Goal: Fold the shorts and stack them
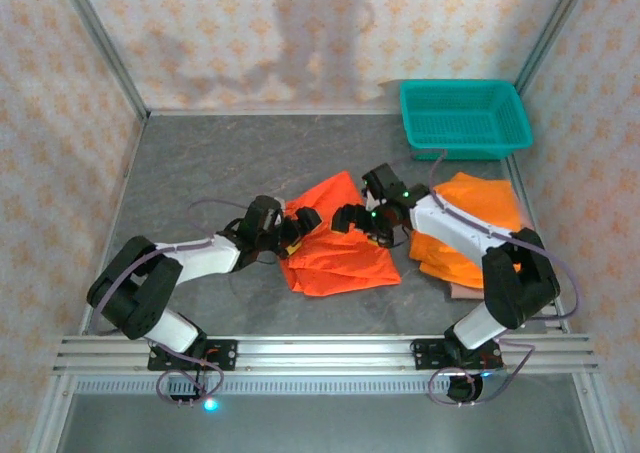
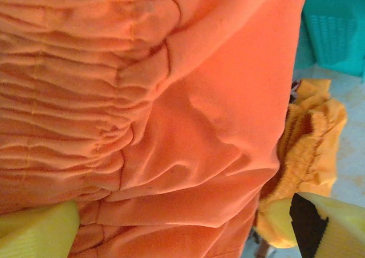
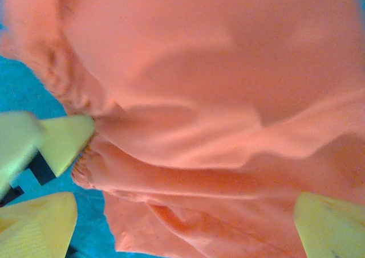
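Two wide-open, empty pincers, left gripper and right gripper, flank the bright orange cloth shorts lying between them.

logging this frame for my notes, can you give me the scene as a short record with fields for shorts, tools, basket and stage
surface: grey table
centre: bright orange shorts, spread and creased mid-table
right pile: lighter orange shorts under the right arm, with a pink edge showing at the near side
basket: teal basket, far right corner
left: left tool open, at the centre shorts' left edge
right: right tool open, at their right edge
stage: centre shorts not yet on the right pile
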You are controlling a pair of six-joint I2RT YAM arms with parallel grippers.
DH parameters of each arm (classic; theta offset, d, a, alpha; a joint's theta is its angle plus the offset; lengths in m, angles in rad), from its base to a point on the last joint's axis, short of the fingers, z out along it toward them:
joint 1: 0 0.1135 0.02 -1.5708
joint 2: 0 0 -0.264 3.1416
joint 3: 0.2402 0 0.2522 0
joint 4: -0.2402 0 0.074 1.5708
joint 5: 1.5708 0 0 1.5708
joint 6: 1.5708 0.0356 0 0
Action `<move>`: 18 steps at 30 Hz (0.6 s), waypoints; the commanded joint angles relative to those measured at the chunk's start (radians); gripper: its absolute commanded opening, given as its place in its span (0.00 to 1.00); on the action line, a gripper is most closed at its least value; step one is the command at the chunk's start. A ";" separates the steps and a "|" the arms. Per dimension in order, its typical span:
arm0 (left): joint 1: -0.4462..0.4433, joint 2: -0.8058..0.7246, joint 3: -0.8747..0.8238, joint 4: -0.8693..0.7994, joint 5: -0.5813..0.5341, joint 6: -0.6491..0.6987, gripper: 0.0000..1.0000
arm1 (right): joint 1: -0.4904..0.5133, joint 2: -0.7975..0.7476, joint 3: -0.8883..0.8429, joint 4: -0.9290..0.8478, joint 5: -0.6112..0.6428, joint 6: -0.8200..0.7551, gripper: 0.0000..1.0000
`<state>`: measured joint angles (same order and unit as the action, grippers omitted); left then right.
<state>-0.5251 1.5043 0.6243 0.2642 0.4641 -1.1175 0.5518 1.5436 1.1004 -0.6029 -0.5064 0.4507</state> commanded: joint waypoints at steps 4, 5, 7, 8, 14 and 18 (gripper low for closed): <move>0.016 0.007 0.028 -0.208 -0.017 0.145 0.97 | -0.061 0.167 0.237 -0.252 0.188 -0.324 0.95; 0.016 0.017 0.022 -0.195 -0.014 0.137 0.97 | -0.066 0.198 0.257 -0.264 0.193 -0.340 0.94; 0.014 0.033 0.003 -0.156 -0.006 0.119 0.96 | -0.071 0.260 0.289 -0.276 0.188 -0.384 0.93; 0.016 0.036 -0.002 -0.147 -0.007 0.116 0.96 | -0.071 0.282 0.299 -0.280 0.188 -0.399 0.93; 0.014 0.033 -0.009 -0.154 -0.018 0.125 0.96 | -0.074 0.398 0.335 -0.274 0.135 -0.433 0.85; 0.015 0.037 -0.009 -0.153 -0.021 0.125 0.97 | -0.074 0.450 0.332 -0.248 0.070 -0.425 0.80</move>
<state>-0.5163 1.5105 0.6426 0.1768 0.4671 -1.0187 0.4767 1.9648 1.4071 -0.8299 -0.3939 0.0509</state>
